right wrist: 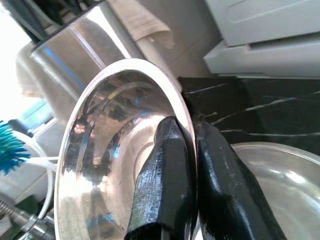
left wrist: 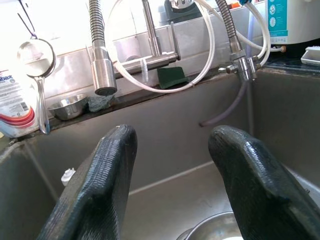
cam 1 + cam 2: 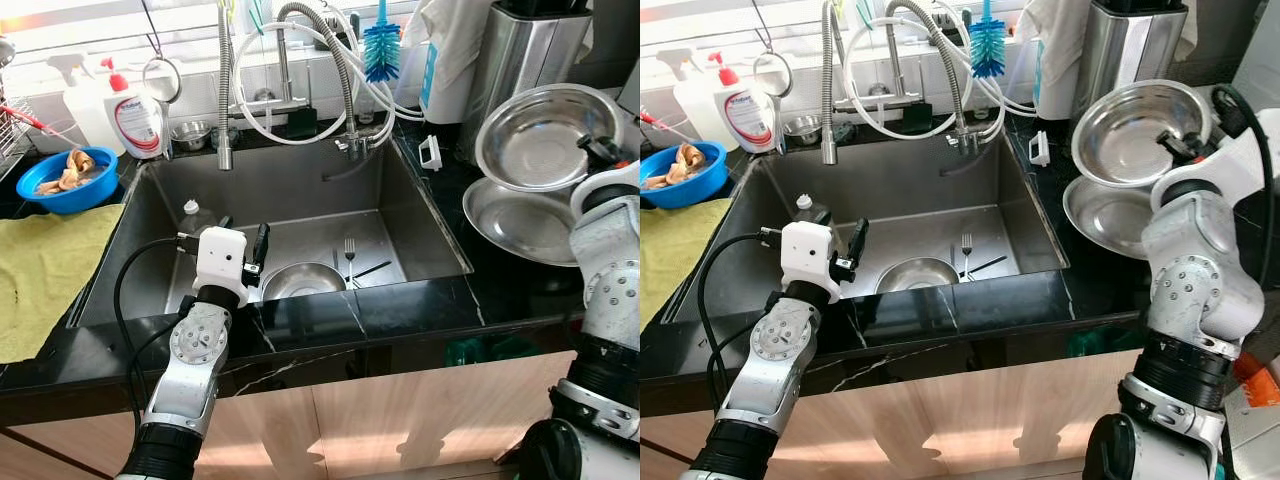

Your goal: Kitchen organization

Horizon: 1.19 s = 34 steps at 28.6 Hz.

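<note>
Two claws working: your right claw (image 1: 187, 165) pinches the steel bowl's (image 3: 1135, 120) rim at upper right; left claw (image 2: 175, 175) hovers spread over the sink (image 3: 300, 190). Next, you lift the bowl clear, I'd judge.

Black white-veined countertop (image 3: 400, 310), blue bowl (image 3: 70, 180) (beside a yellow-green cloth (image 3: 50, 270)), turquoise-bristled brush (image 3: 381, 48)

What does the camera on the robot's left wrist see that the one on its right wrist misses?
Left wrist camera: the left gripper, jaws apart, over the sink, facing the tap, a hanging strainer and a green sponge.
Right wrist camera: the right gripper clamped on a steel bowl's rim, another bowl beneath.
Both: white hoses.
</note>
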Motion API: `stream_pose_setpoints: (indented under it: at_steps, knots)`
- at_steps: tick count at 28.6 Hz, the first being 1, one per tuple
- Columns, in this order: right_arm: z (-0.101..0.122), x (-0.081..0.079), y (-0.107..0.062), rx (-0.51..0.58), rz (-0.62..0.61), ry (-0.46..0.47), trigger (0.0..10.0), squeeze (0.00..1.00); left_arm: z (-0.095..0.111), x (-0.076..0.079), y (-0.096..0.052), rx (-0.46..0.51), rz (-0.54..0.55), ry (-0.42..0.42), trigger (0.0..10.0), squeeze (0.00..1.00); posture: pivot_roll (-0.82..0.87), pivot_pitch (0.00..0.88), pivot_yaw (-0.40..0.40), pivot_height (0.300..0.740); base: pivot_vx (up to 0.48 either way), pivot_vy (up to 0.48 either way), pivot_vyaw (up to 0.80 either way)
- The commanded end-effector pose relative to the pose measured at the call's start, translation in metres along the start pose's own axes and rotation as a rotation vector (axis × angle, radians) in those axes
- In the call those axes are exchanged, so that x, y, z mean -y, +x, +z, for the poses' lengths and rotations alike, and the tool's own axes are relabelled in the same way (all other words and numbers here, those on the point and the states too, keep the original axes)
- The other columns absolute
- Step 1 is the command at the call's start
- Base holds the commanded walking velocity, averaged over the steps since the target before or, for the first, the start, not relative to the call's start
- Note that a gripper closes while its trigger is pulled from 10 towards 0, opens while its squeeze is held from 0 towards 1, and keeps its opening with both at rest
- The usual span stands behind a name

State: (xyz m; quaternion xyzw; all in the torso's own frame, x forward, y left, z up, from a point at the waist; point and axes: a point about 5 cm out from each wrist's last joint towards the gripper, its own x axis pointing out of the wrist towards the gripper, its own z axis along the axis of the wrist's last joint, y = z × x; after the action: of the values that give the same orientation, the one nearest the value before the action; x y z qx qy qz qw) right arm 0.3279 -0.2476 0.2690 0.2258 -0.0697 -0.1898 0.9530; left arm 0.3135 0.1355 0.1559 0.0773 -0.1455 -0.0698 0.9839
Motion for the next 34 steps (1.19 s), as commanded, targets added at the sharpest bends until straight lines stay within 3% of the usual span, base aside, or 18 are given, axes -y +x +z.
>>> stream_pose_setpoints:
  at_steps: [1, 2, 3, 4, 7, 8, 10, 18, 21, 25, 34]
  knots:
    - [-0.001, -0.011, -0.001, 0.006, 0.063, -0.010, 0.0, 0.00, 0.001, -0.001, 0.000, 0.006, 0.010, 0.003, 10.0, 0.00, -0.12, 0.000, 0.070, 0.740, 0.000, 0.000, 0.00]
    - [-0.007, -0.015, 0.000, -0.021, 0.106, -0.024, 2.5, 0.00, 0.001, -0.001, 0.000, 0.006, 0.010, 0.002, 10.0, 0.00, -0.11, 0.000, 0.067, 0.740, 0.000, 0.000, 0.00]
    - [-0.012, -0.019, 0.000, -0.040, 0.135, -0.034, 2.5, 0.00, 0.001, -0.001, 0.000, 0.007, 0.010, 0.001, 10.0, 0.00, -0.11, 0.000, 0.067, 0.740, 0.000, 0.000, 0.00]
    - [-0.026, -0.034, -0.001, -0.093, 0.258, -0.121, 10.0, 0.00, 0.002, -0.001, 0.002, 0.010, 0.011, 0.001, 10.0, 0.00, -0.11, 0.000, 0.067, 0.740, 0.000, 0.000, 0.00]
    - [-0.036, -0.053, -0.007, -0.122, 0.440, -0.192, 10.0, 0.00, 0.003, -0.002, 0.003, 0.012, 0.015, 0.000, 10.0, 0.00, -0.11, 0.000, 0.068, 0.740, 0.000, 0.000, 0.00]
    - [-0.042, -0.063, -0.014, -0.143, 0.554, -0.217, 10.0, 0.00, 0.002, -0.002, 0.003, 0.009, 0.016, 0.001, 10.0, 0.00, -0.11, 0.000, 0.065, 0.740, 0.000, 0.000, 0.00]
    - [-0.049, -0.065, -0.016, -0.160, 0.592, -0.263, 10.0, 0.00, 0.001, -0.001, 0.002, 0.006, 0.016, 0.001, 10.0, 0.00, -0.11, 0.000, 0.062, 0.740, 0.000, 0.000, 0.00]
    - [-0.071, -0.054, -0.010, -0.226, 0.642, -0.326, 10.0, 0.00, 0.000, 0.001, 0.003, -0.002, 0.019, -0.007, 10.0, 0.00, -0.11, 0.000, 0.060, 0.740, 0.000, 0.000, 0.00]
    - [-0.089, -0.046, -0.010, -0.286, 0.723, -0.427, 10.0, 0.00, -0.001, 0.003, 0.003, -0.009, 0.022, -0.014, 10.0, 0.00, -0.11, 0.000, 0.055, 0.740, 0.000, 0.000, 0.00]
    - [-0.099, -0.047, -0.013, -0.322, 0.810, -0.435, 10.0, 0.00, 0.000, 0.005, 0.003, -0.009, 0.025, -0.021, 10.0, 0.00, -0.12, 0.000, 0.055, 0.740, 0.000, 0.000, 0.00]
    - [-0.109, -0.035, -0.005, -0.343, 0.773, -0.490, 10.0, 0.00, -0.001, 0.006, 0.001, -0.012, 0.027, -0.027, 10.0, 0.00, -0.11, 0.000, 0.051, 0.740, 0.000, 0.000, 0.00]
